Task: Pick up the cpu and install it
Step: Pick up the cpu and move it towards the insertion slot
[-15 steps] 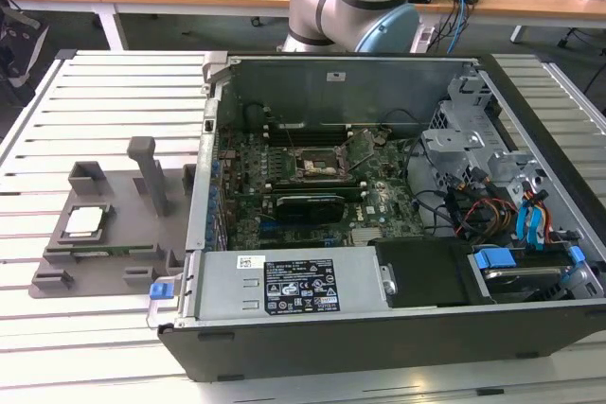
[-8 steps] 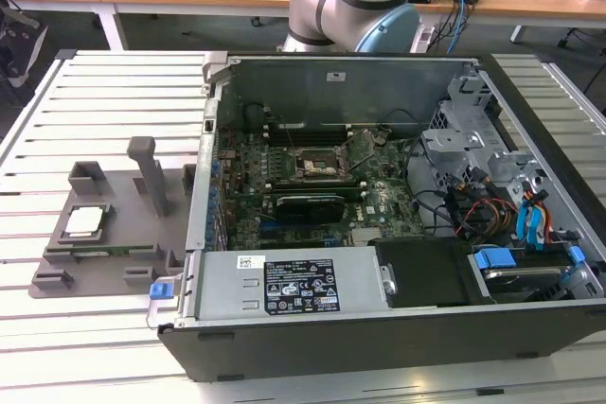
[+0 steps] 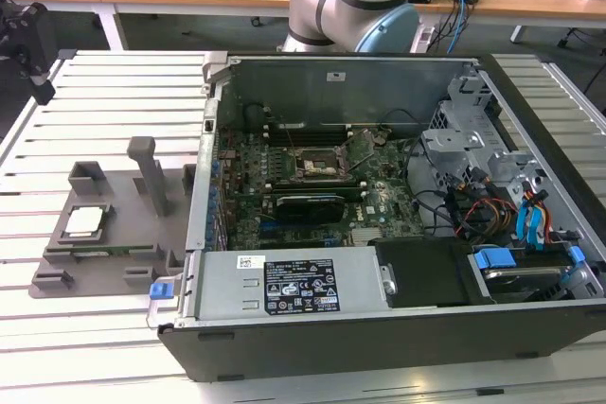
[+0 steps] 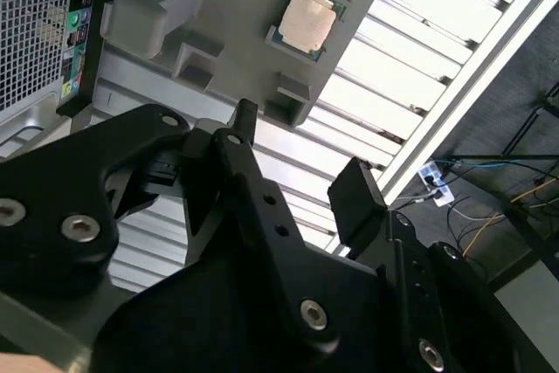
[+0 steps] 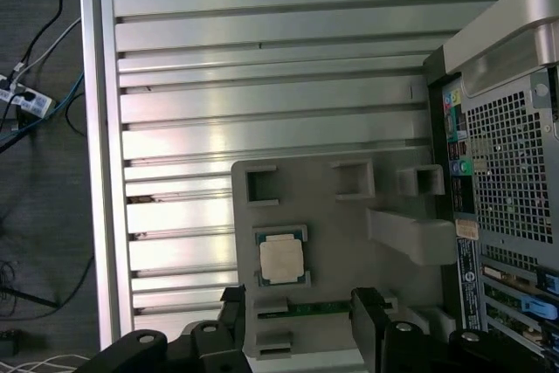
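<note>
I have the gripper (image 5: 301, 305) hanging over the slatted metal table (image 5: 262, 85) with its two black fingers (image 4: 354, 191) part open. There is nothing between them and they touch nothing.

In both wrist views the cpu (image 5: 281, 261) lies beyond the fingertips and below them, roughly in line with the gap between the fingers and clearly apart from the tool. It sits flat, pale metal top up, in a shallow square pocket of the grey fixture plate (image 5: 349, 233). The plate's upright posts (image 5: 406, 235) stand on the far side of the chip from one finger and nearer the other.

The open computer case (image 5: 502, 128) stands off to one side of the tool, just past the plate's edge. I can see its perforated back panel from the wrist.

In the exterior view the cpu (image 3: 83, 221) rests on the plate (image 3: 123, 253) at the exterior view's left. The case (image 3: 379, 347) is beside it, and the black socket frame (image 3: 312, 166) on the motherboard inside is well apart from the chip.
</note>
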